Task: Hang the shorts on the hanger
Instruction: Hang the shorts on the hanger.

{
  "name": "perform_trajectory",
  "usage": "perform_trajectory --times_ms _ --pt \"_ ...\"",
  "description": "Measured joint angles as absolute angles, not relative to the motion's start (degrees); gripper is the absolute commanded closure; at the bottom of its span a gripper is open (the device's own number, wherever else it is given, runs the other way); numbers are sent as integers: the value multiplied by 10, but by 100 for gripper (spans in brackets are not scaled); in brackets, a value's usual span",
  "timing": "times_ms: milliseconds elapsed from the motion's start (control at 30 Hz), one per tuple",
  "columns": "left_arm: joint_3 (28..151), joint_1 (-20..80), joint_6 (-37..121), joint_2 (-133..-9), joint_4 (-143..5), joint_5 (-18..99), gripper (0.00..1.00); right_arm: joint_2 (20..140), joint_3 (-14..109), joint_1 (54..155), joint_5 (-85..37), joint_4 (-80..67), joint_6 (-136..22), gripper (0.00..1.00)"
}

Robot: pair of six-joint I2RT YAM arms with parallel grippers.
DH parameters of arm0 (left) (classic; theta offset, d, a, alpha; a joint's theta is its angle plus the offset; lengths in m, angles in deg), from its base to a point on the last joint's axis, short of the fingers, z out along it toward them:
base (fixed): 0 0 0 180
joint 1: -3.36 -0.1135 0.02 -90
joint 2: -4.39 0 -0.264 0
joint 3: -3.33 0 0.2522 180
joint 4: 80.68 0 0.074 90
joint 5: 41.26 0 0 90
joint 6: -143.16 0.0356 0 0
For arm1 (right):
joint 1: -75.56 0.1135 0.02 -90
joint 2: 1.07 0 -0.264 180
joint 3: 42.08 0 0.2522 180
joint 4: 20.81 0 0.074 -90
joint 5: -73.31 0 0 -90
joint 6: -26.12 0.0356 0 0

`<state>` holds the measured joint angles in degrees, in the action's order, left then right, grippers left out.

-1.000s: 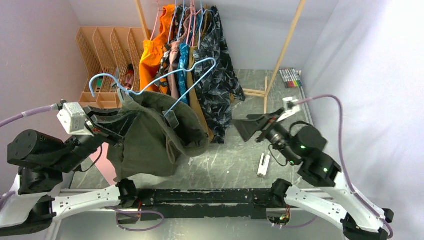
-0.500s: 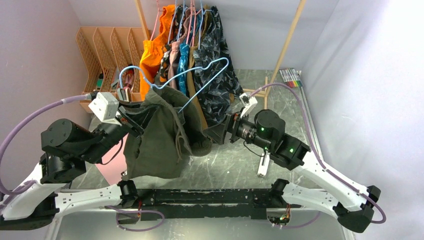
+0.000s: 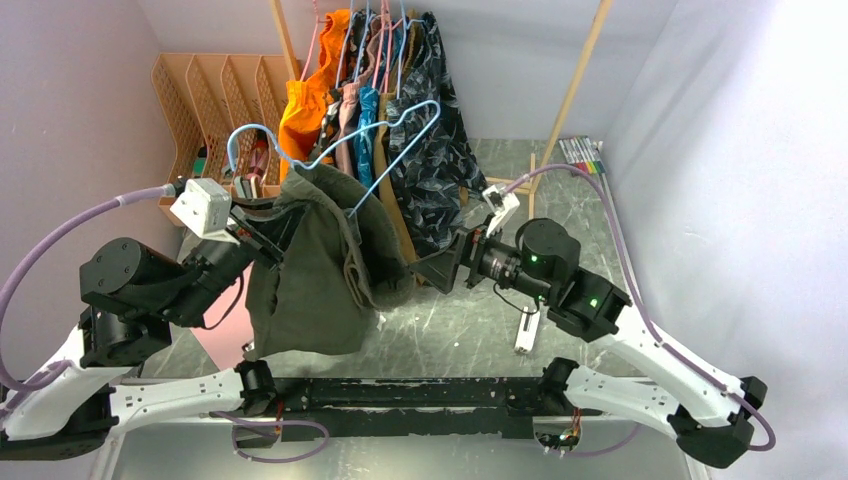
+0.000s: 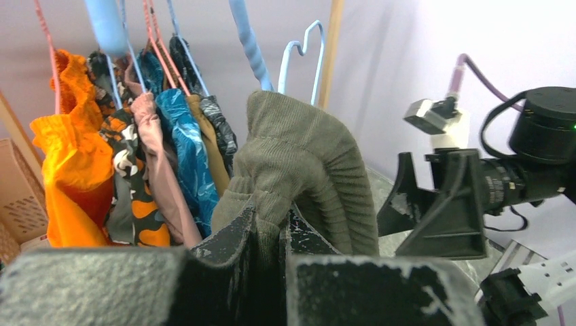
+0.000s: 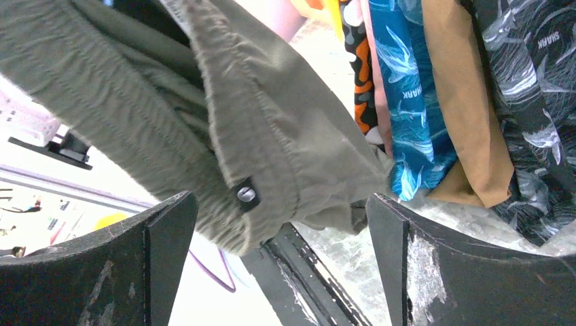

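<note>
Above the grey tabletop, beyond both arms' jaws, a row of hanging clothes filled the rail. The shorts drooped in a bunch from the left jaws, which were clenched on the ribbed waistband, while the loose lower folds hung just in front of the right jaws, which were spread wide and released, gripping nothing. The hanger rose just above and beyond the left jaws, its thin blue wire running into the top of the bunched fabric.
</note>
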<state>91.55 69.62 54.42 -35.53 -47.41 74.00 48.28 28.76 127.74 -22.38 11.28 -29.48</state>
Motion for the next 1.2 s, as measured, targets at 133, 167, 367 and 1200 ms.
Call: perform_trajectory --times_ms 133,167,367,1200 --pt "915 696 544 -355 -474 770 93 468 288 1277 -223 113 -295 1" --pt "915 696 544 -355 -474 779 93 469 288 1277 -224 113 -295 2" --pt "916 696 541 -361 -474 806 93 509 290 1279 -222 115 -293 16" --pt "933 696 509 -358 -428 760 93 568 347 1283 -54 207 -272 100"
